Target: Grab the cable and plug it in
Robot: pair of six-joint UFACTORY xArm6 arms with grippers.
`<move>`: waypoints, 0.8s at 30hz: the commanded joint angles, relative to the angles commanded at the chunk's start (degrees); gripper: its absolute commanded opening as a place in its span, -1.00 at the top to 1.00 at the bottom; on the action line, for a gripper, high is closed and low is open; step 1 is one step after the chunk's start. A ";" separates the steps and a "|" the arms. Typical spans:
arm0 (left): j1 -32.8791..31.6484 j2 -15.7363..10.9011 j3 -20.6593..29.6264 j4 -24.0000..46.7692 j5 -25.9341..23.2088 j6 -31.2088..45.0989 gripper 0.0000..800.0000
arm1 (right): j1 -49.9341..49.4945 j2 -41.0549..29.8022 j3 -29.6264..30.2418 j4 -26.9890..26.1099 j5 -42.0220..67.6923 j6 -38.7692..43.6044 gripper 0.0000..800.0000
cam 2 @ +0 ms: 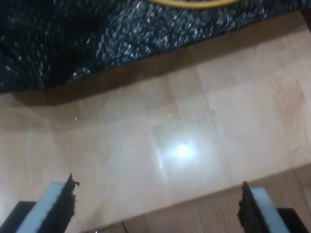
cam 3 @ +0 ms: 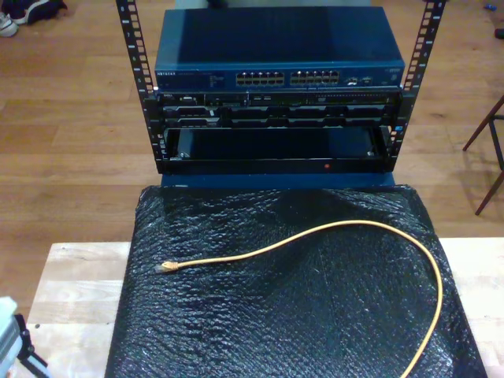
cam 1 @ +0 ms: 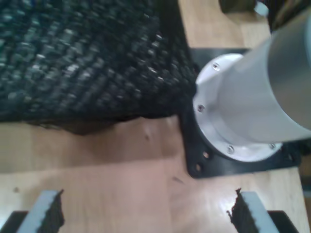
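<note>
Right now nothing is gripped: my first gripper (cam 1: 146, 211) hangs with its jaws wide apart over bare light wooden tabletop (cam 1: 121, 170), and my second gripper (cam 2: 158, 206) is spread just as wide over the same pale wood.

Going left to right across the exterior view: a bit of grey-white robot hardware (cam 3: 8, 339) pokes in at the lower left corner, though I cannot tell which arm it belongs to. Next comes the black bubble-textured mat (cam 3: 283, 315), and on it the long thin yellow-orange network cable (cam 3: 315, 234). Its small clear plastic plug (cam 3: 168, 268) lies toward the mat's left side; the cord runs right, arches and drops off the lower right. Behind stands the dark blue rack-mounted network switch (cam 3: 279, 59) with its rows of ports.

The step in hand, I judge, is the grab. I should come down on the cord just behind the plug, jaws across it, so the plug stays free and points at the ports.

The first wrist view adds a white cylindrical arm base (cam 1: 233, 111) on a black plate beside the mat. The second wrist view catches a yellow arc of cable near the mat's edge. The exterior view alone gives me the plug and the ports.
</note>
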 joint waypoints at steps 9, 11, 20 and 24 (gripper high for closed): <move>-6.51 0.18 -0.35 -0.35 -0.53 -7.03 -1.00 | 7.65 0.00 -1.67 3.08 -0.18 5.80 -0.99; -7.65 0.18 -0.35 -0.35 -0.53 -8.00 -1.00 | 9.93 0.00 -2.55 3.08 -0.26 7.38 -0.99; -10.37 0.09 -0.88 -1.32 -0.62 -11.96 -1.00 | 19.87 0.00 -5.80 3.16 -0.53 14.95 -0.99; -10.46 0.18 -1.05 -3.25 -0.70 -12.40 -1.00 | 24.00 1.85 -7.47 3.16 -0.70 17.67 -0.99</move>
